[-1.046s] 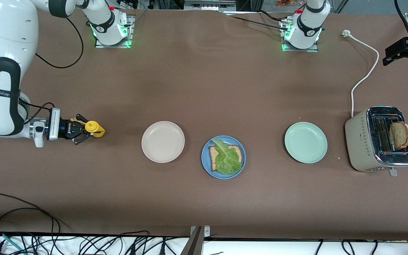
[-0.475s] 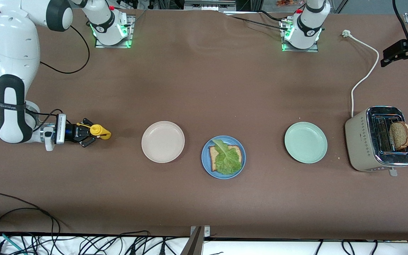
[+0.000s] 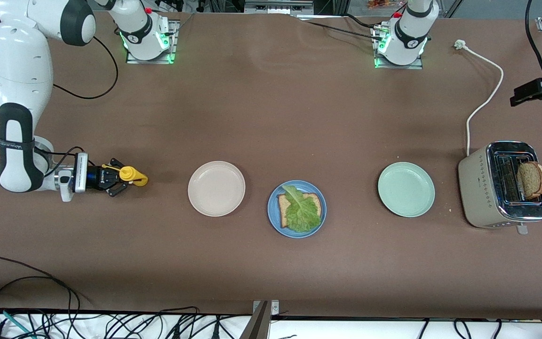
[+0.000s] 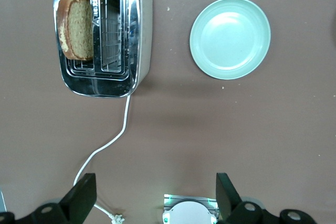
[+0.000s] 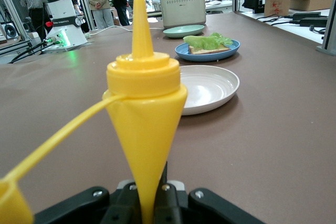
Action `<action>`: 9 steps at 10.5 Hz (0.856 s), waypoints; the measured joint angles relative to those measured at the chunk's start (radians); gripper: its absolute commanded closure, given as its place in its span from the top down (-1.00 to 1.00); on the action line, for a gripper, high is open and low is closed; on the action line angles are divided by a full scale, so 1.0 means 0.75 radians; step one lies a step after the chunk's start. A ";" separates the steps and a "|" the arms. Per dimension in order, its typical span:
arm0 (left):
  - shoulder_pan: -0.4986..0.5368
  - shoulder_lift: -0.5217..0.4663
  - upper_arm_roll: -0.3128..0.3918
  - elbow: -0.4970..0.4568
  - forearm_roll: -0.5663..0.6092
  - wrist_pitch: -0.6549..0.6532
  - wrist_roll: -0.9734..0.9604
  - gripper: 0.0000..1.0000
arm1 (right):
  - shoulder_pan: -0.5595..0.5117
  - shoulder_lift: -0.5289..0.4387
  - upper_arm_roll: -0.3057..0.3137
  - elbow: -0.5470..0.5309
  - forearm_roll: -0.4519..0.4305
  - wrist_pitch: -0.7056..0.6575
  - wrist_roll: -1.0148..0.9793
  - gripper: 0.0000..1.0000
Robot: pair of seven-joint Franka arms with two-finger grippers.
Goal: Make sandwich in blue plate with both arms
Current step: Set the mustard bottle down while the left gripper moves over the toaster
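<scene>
My right gripper clamps the yellow squeeze bottle near the cream-white plate. My left gripper hangs wide open over the toaster's cord.

Lettuce leaf hides most of bread slice; left tool cut by frame edge, apparently.

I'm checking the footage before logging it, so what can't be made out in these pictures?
- Bread slice on the blue plate: mostly covered by the lettuce leaf, front view.
- Left hand: cut off by the frame edge, left wrist view.
- Yellow squeeze bottle: its lower end is hidden behind the right hand's fingers, right wrist view.
</scene>
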 measured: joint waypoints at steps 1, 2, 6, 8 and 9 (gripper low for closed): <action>0.017 0.021 0.002 0.000 0.000 0.022 0.000 1.00 | 0.000 0.002 0.000 0.000 0.000 -0.007 0.000 -0.84; 0.032 0.045 0.003 0.000 0.000 0.077 0.000 1.00 | 0.000 0.005 0.000 0.000 0.000 -0.015 0.000 -0.79; 0.073 0.133 0.003 -0.022 0.081 0.281 0.004 1.00 | 0.000 0.012 0.001 0.000 0.001 -0.020 0.000 0.12; 0.079 0.147 0.002 -0.096 0.105 0.394 0.018 1.00 | -0.001 0.012 0.001 0.001 0.001 -0.024 0.000 0.63; 0.094 0.161 0.003 -0.128 0.106 0.437 0.055 1.00 | -0.001 0.012 0.001 0.003 0.002 -0.025 0.001 0.79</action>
